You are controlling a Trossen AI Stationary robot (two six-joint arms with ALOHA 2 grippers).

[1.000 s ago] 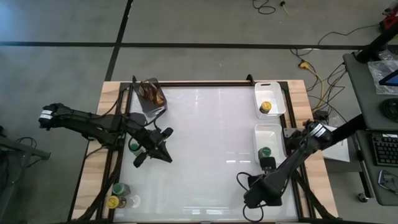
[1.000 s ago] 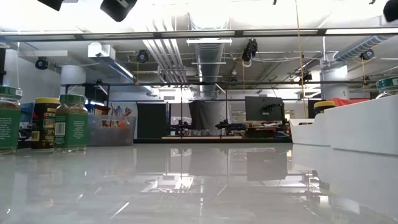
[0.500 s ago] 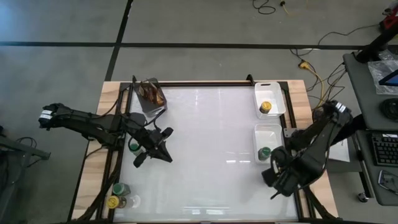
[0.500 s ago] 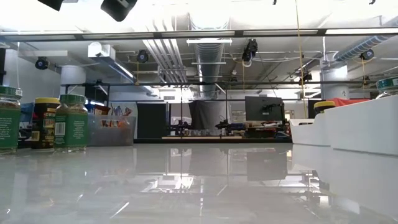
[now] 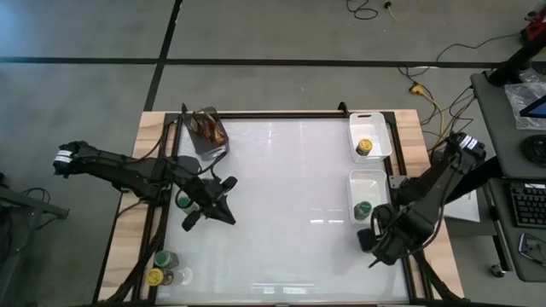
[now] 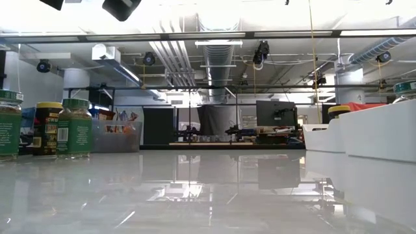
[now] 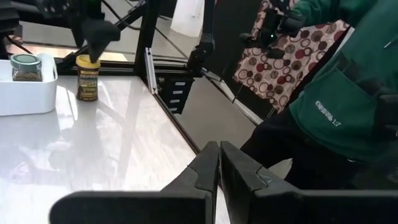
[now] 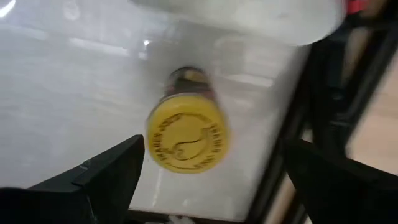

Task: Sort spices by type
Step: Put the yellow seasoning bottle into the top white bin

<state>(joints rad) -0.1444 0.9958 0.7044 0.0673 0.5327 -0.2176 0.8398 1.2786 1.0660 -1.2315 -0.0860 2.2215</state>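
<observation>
My right gripper (image 5: 376, 242) is open at the near right, just near of the near white tray (image 5: 380, 181). It hovers above a yellow-lidded jar (image 8: 186, 134) that stands upright on the table, with one finger on either side and well apart from it. That jar also shows in the left wrist view (image 7: 87, 78). A green-lidded jar (image 5: 363, 208) sits in the near tray and a yellow-lidded jar (image 5: 364, 147) in the far tray (image 5: 381, 128). My left gripper (image 5: 223, 211) is shut and empty at the left, beside a green-lidded jar (image 5: 182, 200). Two more jars (image 5: 164, 268) stand at the near left corner.
A grey bin of brown packets (image 5: 207, 130) stands at the far left. The table's middle (image 5: 290, 188) is bare white surface. A person in green clothing (image 7: 348, 93) stands beyond the table's edge in the left wrist view.
My right gripper has made about a quarter turn and barely shifted, ending beside the near tray above the yellow-lidded jar. My left arm has kept still.
</observation>
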